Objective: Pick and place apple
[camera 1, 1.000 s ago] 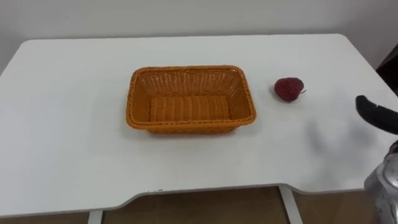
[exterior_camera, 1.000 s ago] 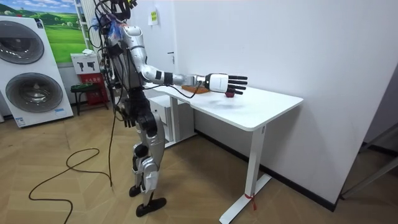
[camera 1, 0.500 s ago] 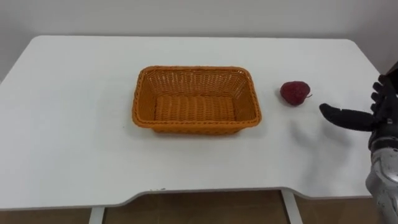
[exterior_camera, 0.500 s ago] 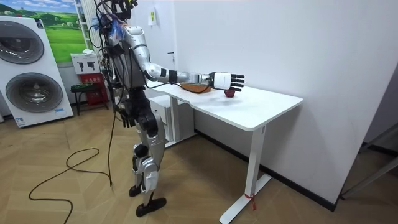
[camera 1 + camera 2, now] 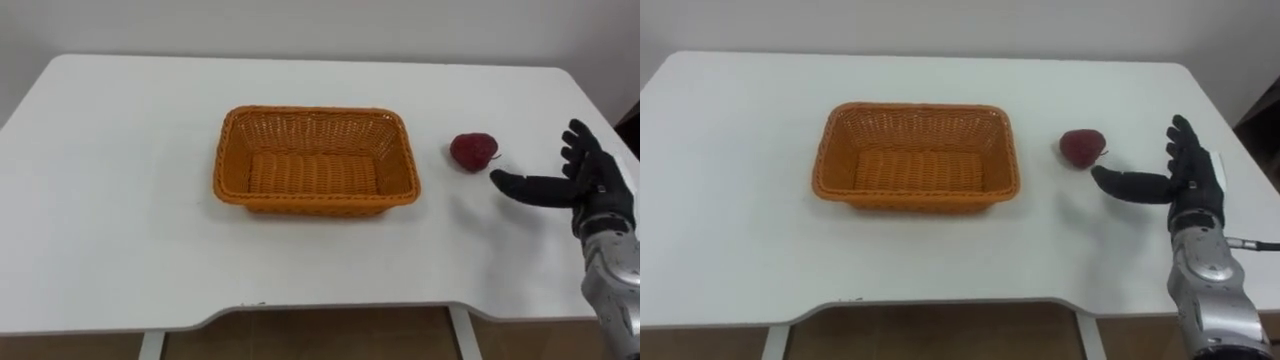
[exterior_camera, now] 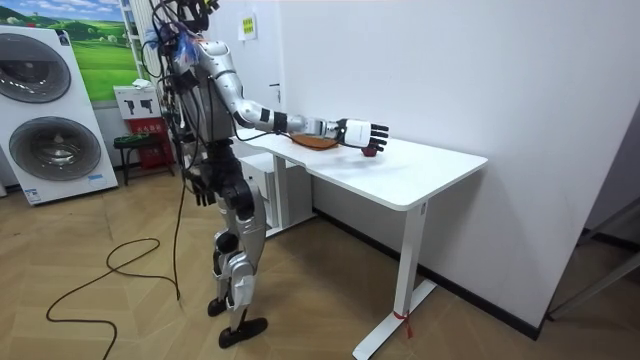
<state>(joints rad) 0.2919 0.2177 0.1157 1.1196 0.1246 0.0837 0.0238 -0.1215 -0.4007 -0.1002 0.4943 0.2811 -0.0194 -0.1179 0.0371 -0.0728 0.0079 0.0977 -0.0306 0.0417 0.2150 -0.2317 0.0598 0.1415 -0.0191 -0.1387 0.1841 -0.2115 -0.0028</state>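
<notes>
Currently holding the right hand (image 5: 592, 186) out over the white counter (image 5: 120, 210) at the right edge of the frame, released, with fingers straight and spread and the thumb stretched leftward. Grasping nothing. Pointing that thumb toward the dark red round apple (image 5: 473, 151), which is sitting on the counter right of centre, near the thumb tip but apart from it. Leaving a clear strip of counter between the apple and the orange woven rectangular basket (image 5: 222, 165), which is lying at the centre of the frame with nothing inside it. Standing at the counter's near edge in the room view, leaning the right arm forward over the top, close to a white wall (image 6: 480, 70). Hanging the left hand (image 6: 203, 186) low by the hip, open.
</notes>
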